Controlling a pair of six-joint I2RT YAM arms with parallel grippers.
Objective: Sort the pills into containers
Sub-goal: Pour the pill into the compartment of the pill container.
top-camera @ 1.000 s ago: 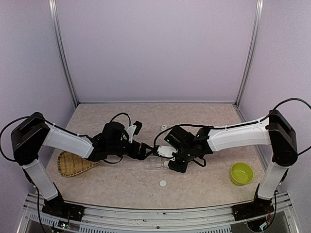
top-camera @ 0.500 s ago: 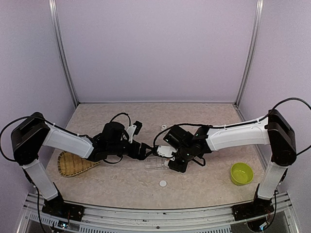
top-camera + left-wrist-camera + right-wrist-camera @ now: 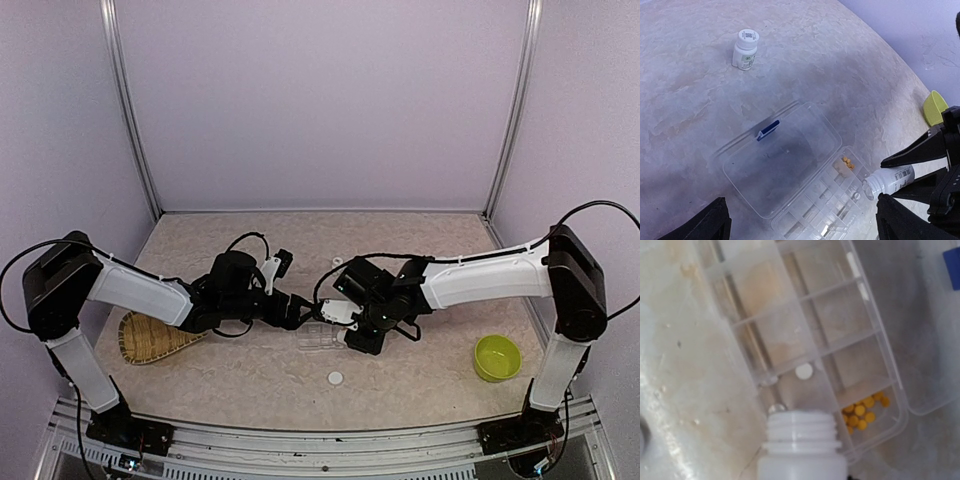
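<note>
The container [image 3: 805, 190] is a clear compartment box lying open, its lid [image 3: 775, 160] flat on the table beside it. Several orange pills [image 3: 865, 412] sit in one corner compartment [image 3: 847, 162], and one round white pill [image 3: 804, 371] lies in the compartment beside it. My right gripper [image 3: 347, 322] is shut on an uncapped white bottle [image 3: 802, 447], tipped with its mouth over the box edge [image 3: 885, 181]. My left gripper [image 3: 805, 231] hovers open above the box, both fingers [image 3: 715, 222] wide apart and holding nothing.
A capped white pill bottle [image 3: 745, 48] stands beyond the box. A loose white cap [image 3: 335, 378] lies near the front edge. The lime-green bowl [image 3: 497, 357] is at the right, the bamboo tray [image 3: 150, 337] at the left under my left arm.
My right arm has barely moved with the bottle. The left arm has not moved.
</note>
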